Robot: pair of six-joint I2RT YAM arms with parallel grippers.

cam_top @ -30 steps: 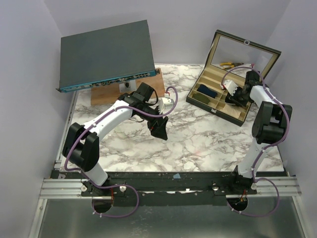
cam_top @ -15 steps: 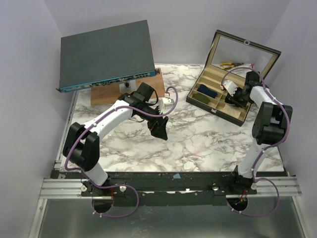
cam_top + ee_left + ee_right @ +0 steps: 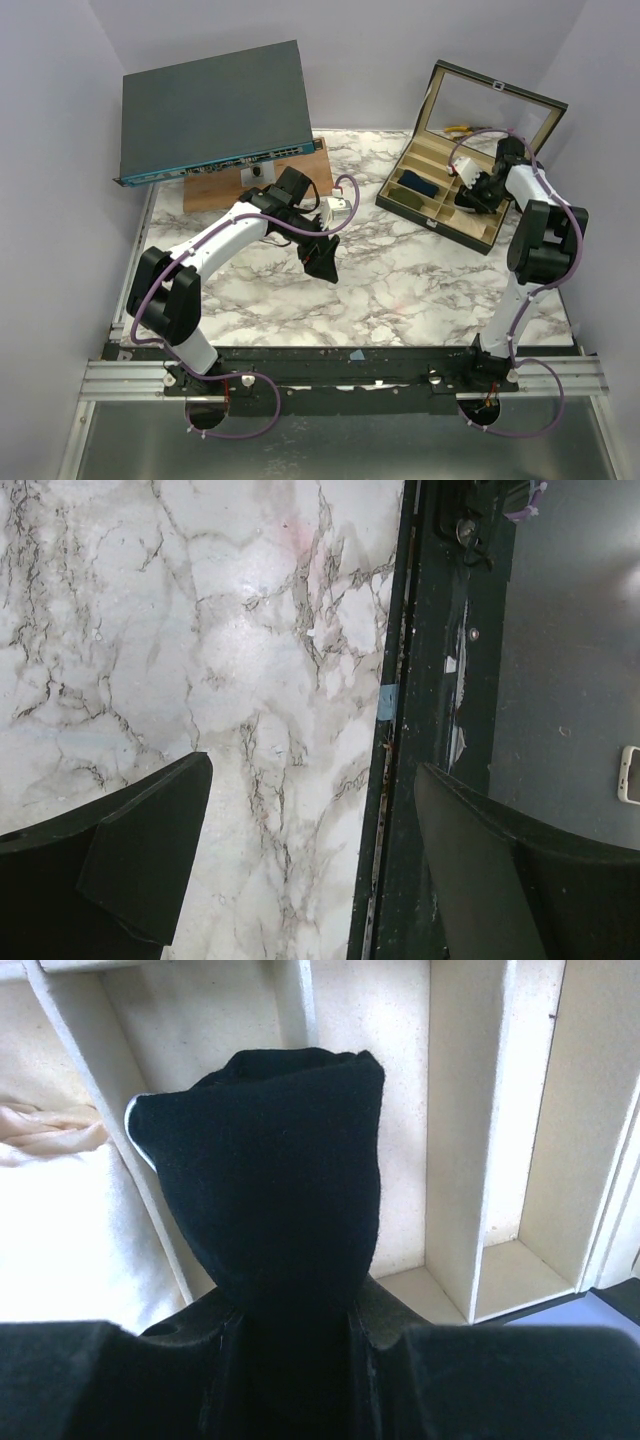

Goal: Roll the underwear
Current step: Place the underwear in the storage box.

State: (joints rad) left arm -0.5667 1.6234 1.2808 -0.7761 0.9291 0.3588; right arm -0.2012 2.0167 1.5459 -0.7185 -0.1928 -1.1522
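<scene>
The underwear is a black bundle of fabric with a sliver of white trim at its left edge. My right gripper is shut on its lower end and holds it just above the beige compartments of the open box. From above, the right gripper hovers over the right part of that box. My left gripper hangs over the middle of the marble table. In its wrist view the left gripper is open, with only marble and the table's edge between its fingers.
A dark blue fabric roll lies in a left compartment of the box, and cream cloth fills another. The box lid stands open at the back. A grey flat device sits tilted on a wooden board at the back left.
My right arm remains over the box, still holding the underwear. The left arm has not moved.
</scene>
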